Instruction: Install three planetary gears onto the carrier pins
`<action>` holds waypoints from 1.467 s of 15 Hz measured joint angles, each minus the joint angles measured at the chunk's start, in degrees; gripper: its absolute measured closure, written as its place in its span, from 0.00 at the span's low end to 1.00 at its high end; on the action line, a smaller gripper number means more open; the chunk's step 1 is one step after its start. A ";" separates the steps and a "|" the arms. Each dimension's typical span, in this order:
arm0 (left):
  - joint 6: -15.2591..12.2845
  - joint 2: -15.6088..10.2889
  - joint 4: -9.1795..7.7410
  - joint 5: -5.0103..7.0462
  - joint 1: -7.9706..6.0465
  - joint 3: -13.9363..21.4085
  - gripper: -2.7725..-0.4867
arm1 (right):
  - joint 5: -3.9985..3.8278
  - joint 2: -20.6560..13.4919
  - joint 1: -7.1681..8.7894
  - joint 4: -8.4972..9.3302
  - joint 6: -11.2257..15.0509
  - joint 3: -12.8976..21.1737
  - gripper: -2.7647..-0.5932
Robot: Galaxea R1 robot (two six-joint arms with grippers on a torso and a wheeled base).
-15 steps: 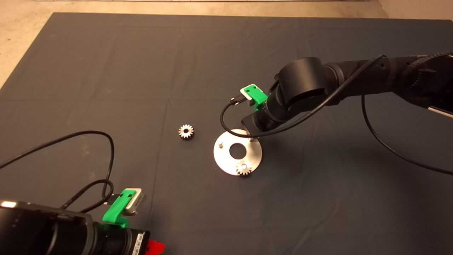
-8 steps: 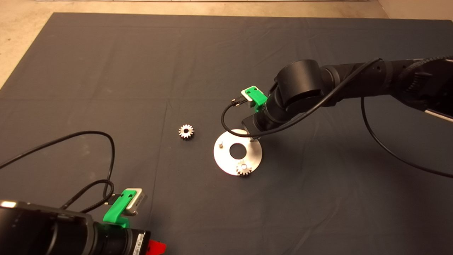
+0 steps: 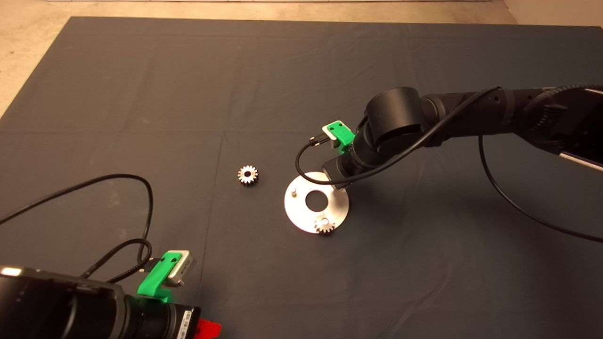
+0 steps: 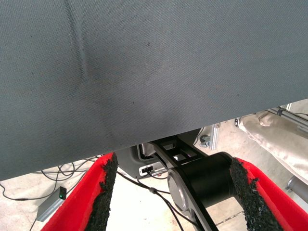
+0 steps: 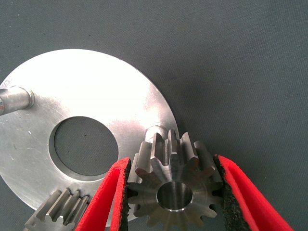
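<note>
Right gripper, pinching a gear, has dropped a bit closer over the right-of-centre pin on the disc, not yet seated; one gear mounted, one left-of-centre on mat; left gripper parked lower left, spread.

1. A dark mat holds a silver disc with a centre hole.
2. One gear sits on the disc's near edge — a bare pin stands at its left.
3. Another gear lies loose, left of the disc.
4. The right arm reaches over the disc's far edge — the left gripper waits at lower left.
</note>
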 joint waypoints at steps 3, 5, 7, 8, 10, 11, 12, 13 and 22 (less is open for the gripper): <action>0.02 -0.04 0.00 0.00 0.00 0.00 0.50 | 0.07 0.27 0.00 0.00 -0.01 -0.09 0.81; 0.02 -0.09 0.02 -0.05 0.00 0.00 0.50 | 0.15 0.60 -0.02 0.00 -0.01 -0.57 0.81; 0.02 -0.09 0.00 -0.05 0.00 0.00 0.50 | 0.11 1.24 -0.02 0.00 -0.01 -1.01 0.81; 0.02 -0.09 0.01 -0.04 0.00 0.00 0.50 | 0.16 1.72 -0.02 0.00 -0.01 -1.01 0.80; 0.02 -0.10 0.00 -0.02 0.00 0.00 0.50 | 0.24 2.16 -0.02 0.00 -0.01 -1.04 0.81; 0.01 -0.10 0.01 -0.02 0.00 0.00 0.50 | 0.22 2.16 -0.02 0.00 -0.01 -1.07 0.81; 0.02 -0.10 0.00 -0.05 0.00 0.00 0.50 | 0.20 2.11 -0.02 0.00 -0.01 -1.15 0.80; 0.02 -0.10 0.00 -0.05 -0.01 0.00 0.50 | 0.18 2.11 -0.02 0.00 -0.04 -1.18 0.81; 0.02 -0.12 0.02 -0.05 0.00 0.00 0.50 | -0.22 1.65 -0.02 0.00 -0.17 -1.23 0.81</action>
